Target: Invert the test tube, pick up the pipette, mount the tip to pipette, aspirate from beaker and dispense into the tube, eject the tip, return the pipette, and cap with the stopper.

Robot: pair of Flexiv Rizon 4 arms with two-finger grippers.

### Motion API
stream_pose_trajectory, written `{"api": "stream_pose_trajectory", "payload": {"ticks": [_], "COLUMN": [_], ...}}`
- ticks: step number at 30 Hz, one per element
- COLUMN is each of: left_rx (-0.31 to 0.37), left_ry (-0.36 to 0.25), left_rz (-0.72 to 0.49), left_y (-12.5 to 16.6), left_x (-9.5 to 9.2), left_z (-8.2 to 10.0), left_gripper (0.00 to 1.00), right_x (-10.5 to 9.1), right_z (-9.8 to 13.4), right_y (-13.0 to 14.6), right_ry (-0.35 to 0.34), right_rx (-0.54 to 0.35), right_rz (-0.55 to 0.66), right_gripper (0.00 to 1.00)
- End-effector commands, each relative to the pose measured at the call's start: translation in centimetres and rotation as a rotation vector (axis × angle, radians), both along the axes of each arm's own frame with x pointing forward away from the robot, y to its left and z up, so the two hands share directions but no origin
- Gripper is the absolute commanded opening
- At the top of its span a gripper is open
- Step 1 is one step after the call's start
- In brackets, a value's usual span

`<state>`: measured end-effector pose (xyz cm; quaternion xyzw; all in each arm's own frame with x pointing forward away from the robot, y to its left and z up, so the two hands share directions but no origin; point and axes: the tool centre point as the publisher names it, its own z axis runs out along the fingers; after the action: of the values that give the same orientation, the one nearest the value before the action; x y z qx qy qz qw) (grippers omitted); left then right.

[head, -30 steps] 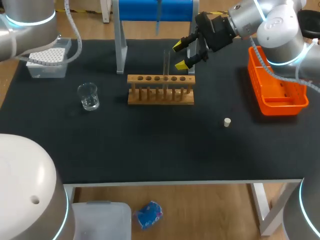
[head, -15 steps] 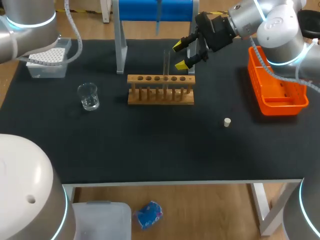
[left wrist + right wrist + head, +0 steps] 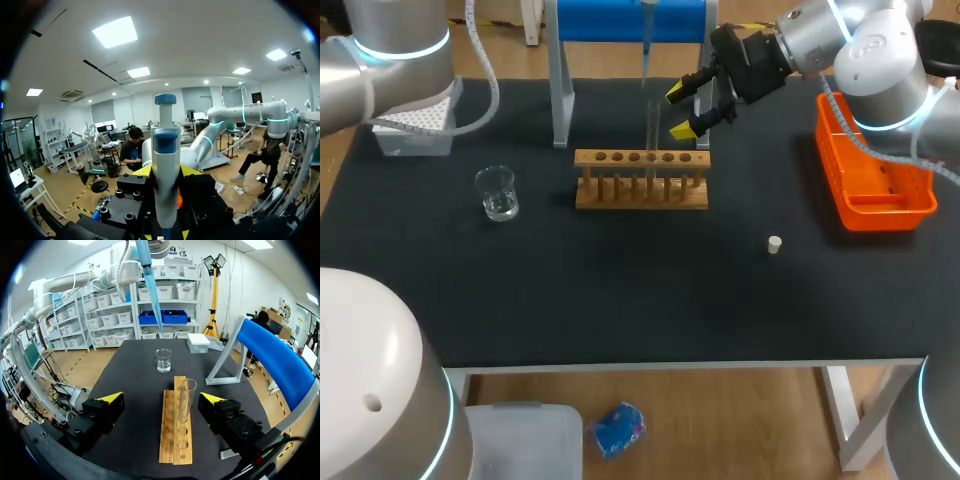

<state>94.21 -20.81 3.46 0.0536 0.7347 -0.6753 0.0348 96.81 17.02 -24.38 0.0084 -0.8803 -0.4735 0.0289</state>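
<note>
A clear test tube (image 3: 653, 128) stands upright in the wooden rack (image 3: 641, 180). My right gripper (image 3: 684, 110) is open beside it. In the right wrist view the tube (image 3: 186, 399) rises between the spread fingers of that gripper (image 3: 162, 399) and touches neither. My left gripper (image 3: 165, 172) is shut on the white pipette (image 3: 165, 165) with a blue top. The pipette's blue tip (image 3: 646, 45) hangs above the tube and shows high above the beaker as a long tip (image 3: 151, 290). The beaker (image 3: 498, 193) holds a little liquid. A small stopper (image 3: 774, 244) lies on the mat.
The blue pipette stand (image 3: 628, 22) rises behind the rack. A tip box (image 3: 415, 125) sits at the back left. An orange basket (image 3: 872, 178) stands at the right edge under my right arm. Dark mat runs from the rack to the front edge.
My left arm has swung to the right, bringing the pipette's tip closer over the tube. The right arm and the tube have stayed still.
</note>
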Motion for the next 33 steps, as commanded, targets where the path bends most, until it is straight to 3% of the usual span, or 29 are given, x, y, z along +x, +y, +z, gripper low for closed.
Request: {"api": "stream_pose_trajectory", "payload": {"ticks": [1,19,33], "left_rx": [-0.016,-0.028,-0.019], "left_ry": [0.018,0.058,0.085], "left_rz": [-0.013,-0.048,-0.013], "left_y": [-0.3,-1.9,-0.9], "left_x": [0.6,4.4,5.0], "left_z": [-1.1,-3.9,-5.4], "left_gripper": [0.0,0.0,0.0], "right_x": [0.0,0.0,0.0], "right_z": [0.1,0.1,0.1], "right_y": [-0.1,-0.1,-0.1], "right_ry": [0.001,0.001,0.001], "right_rx": [-0.004,-0.004,-0.004], "right_rz": [0.001,0.001,0.001], "right_gripper": [1.0,1.0,1.0]}}
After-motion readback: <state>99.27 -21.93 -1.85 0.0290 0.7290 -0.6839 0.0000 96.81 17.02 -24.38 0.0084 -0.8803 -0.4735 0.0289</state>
